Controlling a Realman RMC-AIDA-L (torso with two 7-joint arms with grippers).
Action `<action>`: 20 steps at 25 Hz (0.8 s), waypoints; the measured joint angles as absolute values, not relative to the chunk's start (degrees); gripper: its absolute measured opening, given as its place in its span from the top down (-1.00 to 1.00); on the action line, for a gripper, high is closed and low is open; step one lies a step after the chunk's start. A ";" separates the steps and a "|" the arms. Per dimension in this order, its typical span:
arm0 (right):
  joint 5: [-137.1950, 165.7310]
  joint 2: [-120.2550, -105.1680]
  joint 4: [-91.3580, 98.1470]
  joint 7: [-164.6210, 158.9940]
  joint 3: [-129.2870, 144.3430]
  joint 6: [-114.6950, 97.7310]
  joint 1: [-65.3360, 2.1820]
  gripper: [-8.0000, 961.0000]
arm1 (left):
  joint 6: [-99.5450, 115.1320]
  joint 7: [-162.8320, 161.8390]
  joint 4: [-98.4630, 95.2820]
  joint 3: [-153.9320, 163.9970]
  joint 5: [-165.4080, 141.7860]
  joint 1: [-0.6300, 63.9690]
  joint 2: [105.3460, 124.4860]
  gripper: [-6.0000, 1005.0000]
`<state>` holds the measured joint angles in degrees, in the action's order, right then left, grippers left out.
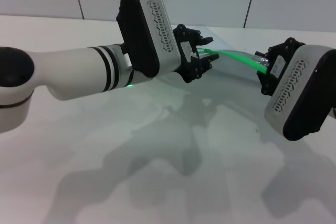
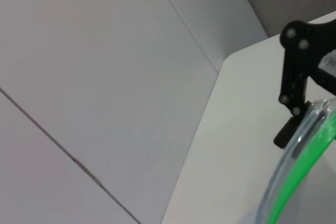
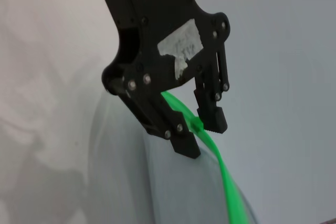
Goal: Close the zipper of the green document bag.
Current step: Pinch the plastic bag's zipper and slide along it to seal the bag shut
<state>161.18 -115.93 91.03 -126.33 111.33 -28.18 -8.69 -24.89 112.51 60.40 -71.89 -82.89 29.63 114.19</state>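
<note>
You are looking at the thin bright green plastic zipper [image 1: 233, 56] arching between both arms, its long axis running left to right along the raised edge of the large translucent pale blue-grey document bag [image 3: 173, 192]; left gripper [image 1: 200, 53] is sitting at one end, grip unclear; right gripper [image 3: 206, 137] is gripping the strip, fingers closed on it, nearer the slider.

Zipper [image 1: 236, 57]: bright green. Bag [image 3: 173, 192]: translucent pale grey-blue. Left gripper [image 1: 202, 53] and right gripper [image 1: 262, 69]: black. Arm shells: white, black bands, perforated hexagon pattern. Table [image 1: 157, 156]: white.
</note>
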 joint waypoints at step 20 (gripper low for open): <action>161.36 -115.93 91.15 -126.39 111.18 -28.12 -8.70 0.88 | -25.21 110.52 59.68 -73.32 -82.97 29.84 114.79 0.64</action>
<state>161.36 -115.93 91.15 -126.39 111.18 -28.12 -8.70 -25.21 110.52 59.68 -73.32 -82.97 29.84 114.79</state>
